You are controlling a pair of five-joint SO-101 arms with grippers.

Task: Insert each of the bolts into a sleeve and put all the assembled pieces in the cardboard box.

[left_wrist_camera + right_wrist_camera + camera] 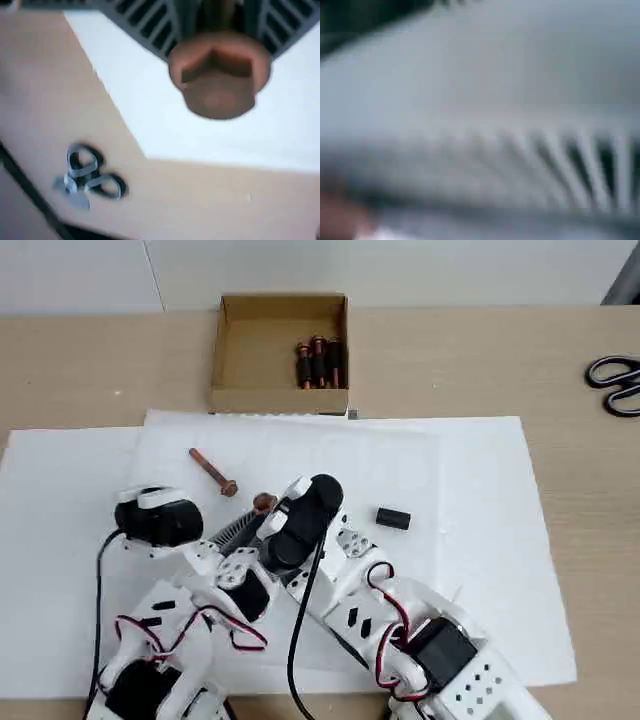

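Bolts: I counted two bare, a loose bolt (212,472) on the white paper (480,570) and a held bolt (217,75).
Sleeve: one (393,518), on the paper, apart from both arms.
Assembled pieces: three (320,362), in the cardboard box (250,350).
Left fingers (142,20): clamped on the held bolt, head poking past the tips.
Right arm (305,515): crowded that bolt; I couldn't tell its grip.
Scissors (615,385): on the bench (80,360), far off.

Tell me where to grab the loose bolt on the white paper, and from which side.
Grip the loose bolt by the middle of its shank, coming straight down with the claw set across its length. It lies flat on the paper, head pointing away from the cardboard box, so the shank's slim sides are free; the wider head would likely slip.
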